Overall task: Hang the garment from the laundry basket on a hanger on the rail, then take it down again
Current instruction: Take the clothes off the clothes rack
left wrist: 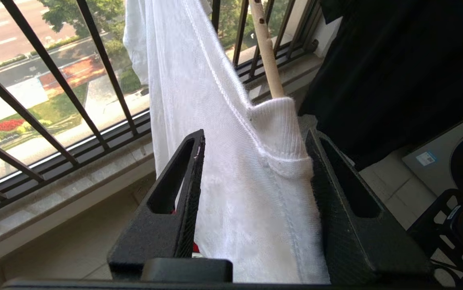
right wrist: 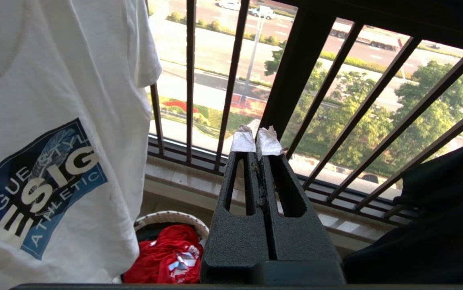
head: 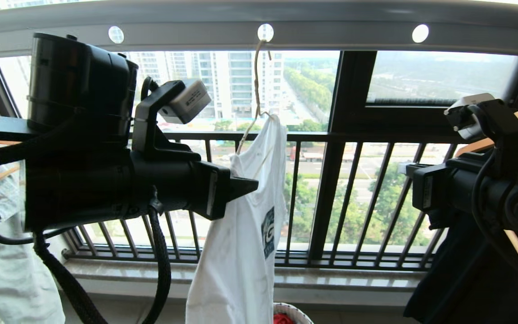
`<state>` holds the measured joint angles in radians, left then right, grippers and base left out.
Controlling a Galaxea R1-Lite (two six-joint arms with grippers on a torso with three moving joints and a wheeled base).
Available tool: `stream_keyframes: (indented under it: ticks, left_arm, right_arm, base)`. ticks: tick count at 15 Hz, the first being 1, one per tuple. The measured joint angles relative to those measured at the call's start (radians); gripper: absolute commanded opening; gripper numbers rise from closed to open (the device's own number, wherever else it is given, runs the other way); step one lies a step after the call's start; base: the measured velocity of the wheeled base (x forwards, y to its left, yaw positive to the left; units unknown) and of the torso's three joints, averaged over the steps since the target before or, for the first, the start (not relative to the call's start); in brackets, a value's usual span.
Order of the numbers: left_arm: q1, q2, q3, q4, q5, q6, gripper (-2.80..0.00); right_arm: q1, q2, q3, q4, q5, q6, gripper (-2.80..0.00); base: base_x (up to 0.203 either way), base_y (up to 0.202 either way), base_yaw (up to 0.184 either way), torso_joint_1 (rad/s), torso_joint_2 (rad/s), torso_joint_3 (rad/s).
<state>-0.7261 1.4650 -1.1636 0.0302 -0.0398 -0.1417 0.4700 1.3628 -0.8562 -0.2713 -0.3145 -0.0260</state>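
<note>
The shirt [head: 241,234] hangs on the hanger [head: 255,96], whose hook sits in a hole of the rail [head: 331,31], above the basket [head: 293,311]. The left pincer [left wrist: 255,161] stands half open around the shirt's neckband, perhaps touching it, not clamped. The right pincer [right wrist: 256,143] is closed and empty, away from the shirt.

A red cloth [right wrist: 163,253] lies below, a black shirt [head: 457,279] hangs beside the black window railing [head: 358,202].

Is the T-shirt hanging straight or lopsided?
Lopsided: the T-shirt dangles from the tilted hanger, hooked in the rail.
</note>
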Motion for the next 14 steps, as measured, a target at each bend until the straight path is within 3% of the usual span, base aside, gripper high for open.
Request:
stream_keyframes:
  ticks: [10,14]
  left_arm:
    - [0.002,-0.097,0.101,0.003,0.003,0.003,-2.80]
    - [0.002,-0.125,0.129,0.001,0.003,0.007,-2.80]
  right_arm:
    - [0.003,0.014,0.003,-0.010,0.026,0.001,-2.80]
    - [0.065,0.067,0.000,-0.160,0.040,0.039,-2.80]
  base:
    - [0.000,0.000,0.000,0.000,0.00,0.000]
    - [0.000,0.000,0.000,0.000,0.00,0.000]
